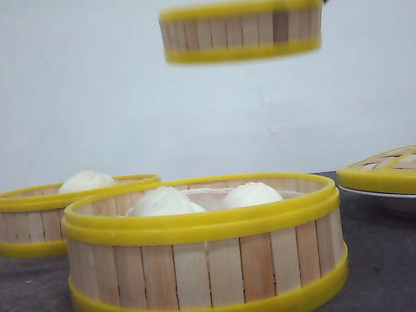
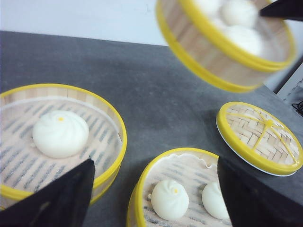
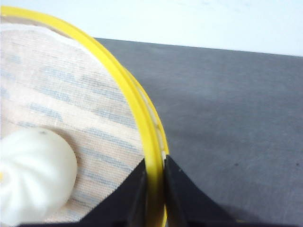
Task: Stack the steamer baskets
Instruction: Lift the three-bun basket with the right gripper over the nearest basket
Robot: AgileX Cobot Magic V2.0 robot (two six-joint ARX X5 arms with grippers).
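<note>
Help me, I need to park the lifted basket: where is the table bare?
Bare grey table lies behind the two resting baskets, toward the wall. It is crowded between those baskets and the lid. The right gripper holds the lifted basket.

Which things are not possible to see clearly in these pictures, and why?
- Lifted basket: blurred in the front and left wrist views; its contents are hidden by its wall in the front view.
- Right gripper: cut off by the top edge in the front view.
- Plate under the lid: mostly covered, cut off at the right edge.
</note>
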